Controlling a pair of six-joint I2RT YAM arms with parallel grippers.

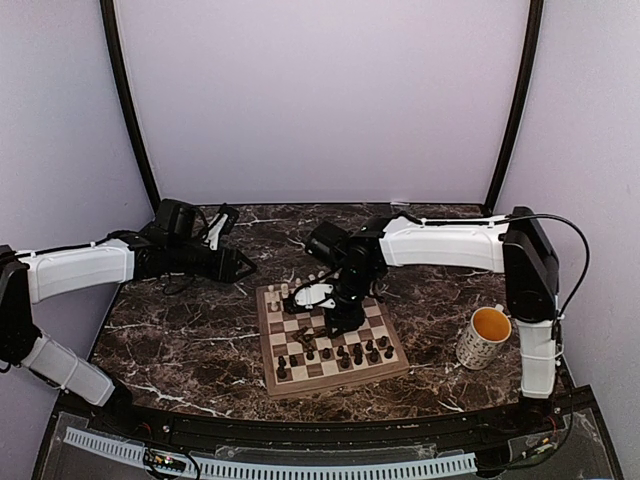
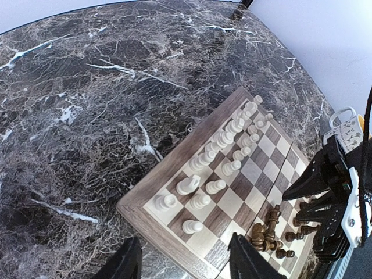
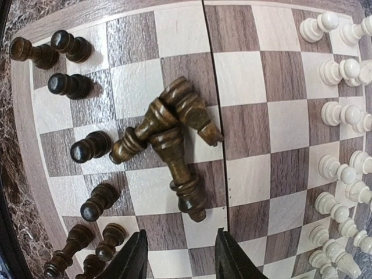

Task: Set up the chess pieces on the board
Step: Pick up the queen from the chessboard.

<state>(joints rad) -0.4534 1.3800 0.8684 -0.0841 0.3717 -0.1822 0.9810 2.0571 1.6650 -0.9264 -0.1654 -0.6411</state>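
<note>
Chess pieces (image 3: 154,122): edge rows, central heap

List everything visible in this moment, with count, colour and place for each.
board: one, light and dark brown checks, middle of the table
pale pieces: two rows, cream, upright along the board's far side; exact count unclear
standing dark pieces: several, dark brown, along the board's near side
fallen dark pieces: a small heap, dark brown, lying on their sides mid-board
mug: one, speckled white with yellow inside, on the table right of the board
table: one, dark marble with white veins
left gripper: one, black, open, hovering by the board's far left corner
right gripper: one, black, open and empty, above the board beside the heap
</note>
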